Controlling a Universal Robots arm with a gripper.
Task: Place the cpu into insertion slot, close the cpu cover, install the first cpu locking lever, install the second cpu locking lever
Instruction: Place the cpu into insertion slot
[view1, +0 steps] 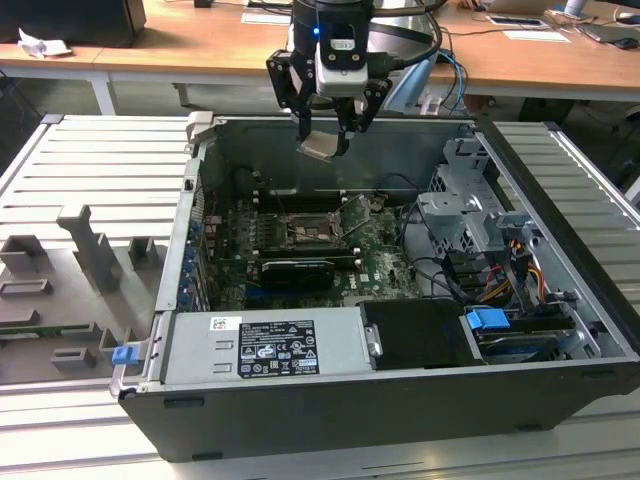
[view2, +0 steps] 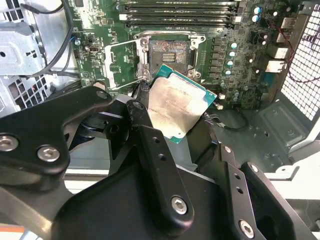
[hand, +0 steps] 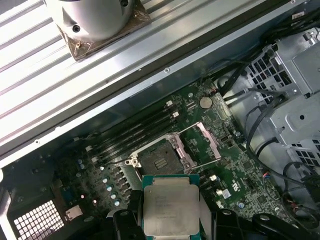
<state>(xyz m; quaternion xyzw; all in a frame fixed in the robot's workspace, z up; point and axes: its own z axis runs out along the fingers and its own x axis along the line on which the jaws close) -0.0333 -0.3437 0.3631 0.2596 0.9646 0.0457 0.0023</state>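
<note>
My gripper (view1: 322, 140) hangs above the open computer case, shut on the cpu (view1: 319, 148), a flat pale silver square chip held tilted by its edges. In both wrist views the cpu (view2: 177, 107) (hand: 171, 205) sits between the black fingers (view2: 142, 125) (hand: 125, 220), well above the board. The insertion slot (view1: 305, 228) (view2: 168, 52) (hand: 159, 162) lies open and bare on the green motherboard, below and a little ahead of the chip. The cpu cover (view1: 357, 212) (view2: 121, 62) (hand: 206, 145), a silver frame plate, is swung up beside the slot.
Black memory slots (view2: 180, 15) run along one side of the socket. A long black graphics card (view1: 297, 271) lies nearer the power supply (view1: 270, 345). A metal drive cage (view1: 470, 215) with cables and a blue tab (view1: 488, 322) fills the exterior view's right. Case walls (view1: 200, 200) surround the board.
</note>
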